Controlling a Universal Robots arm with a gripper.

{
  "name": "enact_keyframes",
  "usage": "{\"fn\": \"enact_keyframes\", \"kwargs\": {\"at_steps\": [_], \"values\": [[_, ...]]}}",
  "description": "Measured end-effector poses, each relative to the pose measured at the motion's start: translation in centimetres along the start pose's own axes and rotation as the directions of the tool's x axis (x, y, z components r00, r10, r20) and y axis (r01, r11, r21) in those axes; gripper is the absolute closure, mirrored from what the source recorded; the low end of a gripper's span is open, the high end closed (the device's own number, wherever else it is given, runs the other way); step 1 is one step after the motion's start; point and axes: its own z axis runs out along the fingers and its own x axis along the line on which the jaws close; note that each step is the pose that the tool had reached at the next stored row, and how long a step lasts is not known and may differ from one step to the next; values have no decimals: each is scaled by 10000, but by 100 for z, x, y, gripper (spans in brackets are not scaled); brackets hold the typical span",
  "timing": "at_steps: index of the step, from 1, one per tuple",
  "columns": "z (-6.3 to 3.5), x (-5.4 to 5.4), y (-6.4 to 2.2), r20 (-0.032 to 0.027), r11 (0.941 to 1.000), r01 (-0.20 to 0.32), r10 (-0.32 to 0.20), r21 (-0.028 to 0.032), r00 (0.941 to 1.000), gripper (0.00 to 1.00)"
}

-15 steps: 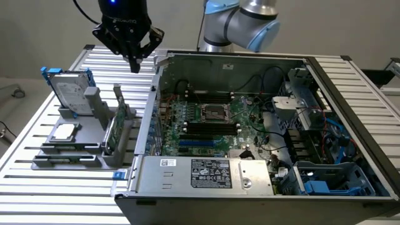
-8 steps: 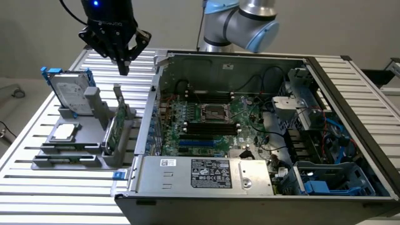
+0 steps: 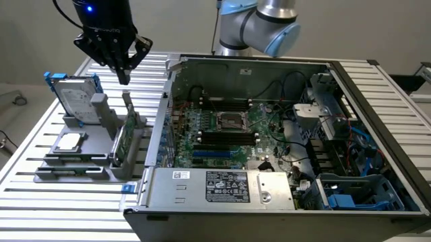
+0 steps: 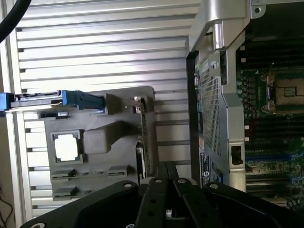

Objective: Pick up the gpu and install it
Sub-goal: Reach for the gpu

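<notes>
Card (image 3: 123,137): stands on edge in grey holder (image 3: 81,160) on slatted surface (image 3: 47,206), top edge free for gripping. Tool (image 3: 124,79): closed narrow, empty, hangs above it. Computer case (image 3: 249,60): lid off.

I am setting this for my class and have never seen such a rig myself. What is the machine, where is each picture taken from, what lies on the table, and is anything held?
The machine is a robot arm ending in a black gripper, its mechanical hand. One picture comes from a camera standing off the arm. The other comes from a camera on the wrist, looking down past the gripper. On the slatted metal table sit a grey holder and an open computer case with its green motherboard showing. The holder carries a silver hard drive in a blue frame, a square chip and the gpu, a thin card standing on edge. The gripper is shut, holds nothing and hangs above the gpu.
</notes>
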Motion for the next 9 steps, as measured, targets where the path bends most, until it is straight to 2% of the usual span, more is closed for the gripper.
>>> {"fn": "enact_keyframes", "kwargs": {"at_steps": [9], "values": [[92, 64, -52, -11, 9998, 190, -190, 6, 9998, 89]]}}
